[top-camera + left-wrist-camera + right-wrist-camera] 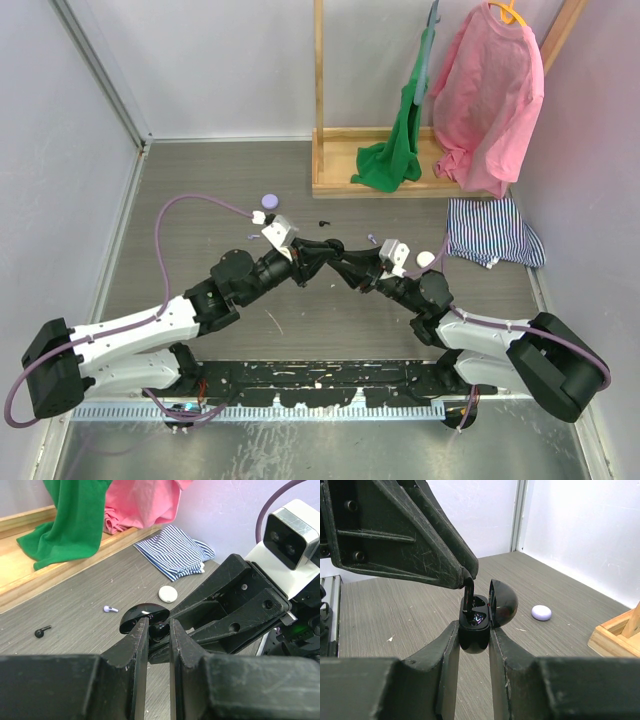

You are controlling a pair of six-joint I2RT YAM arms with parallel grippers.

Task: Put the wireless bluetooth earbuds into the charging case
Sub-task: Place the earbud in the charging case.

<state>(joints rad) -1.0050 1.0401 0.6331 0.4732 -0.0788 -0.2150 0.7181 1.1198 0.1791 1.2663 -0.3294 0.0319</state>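
Note:
My right gripper [474, 630] is shut on a black charging case [475, 639], held above the table with its lid [503, 607] swung open to the right. My left gripper [159, 625] is shut on a black earbud [161, 631]. That earbud's stem [468, 596] reaches down into the case's left socket. The two grippers meet tip to tip at the table's middle [335, 256]. A loose black earbud [42, 631] and a lilac earbud [110, 609] lie on the table beyond.
A white round case [168, 593] lies near a striped cloth [172, 550]. A lilac round case [541, 612] sits further left. At the back, a wooden rack [340, 180] holds a green garment [395, 150] and a pink shirt [487, 95].

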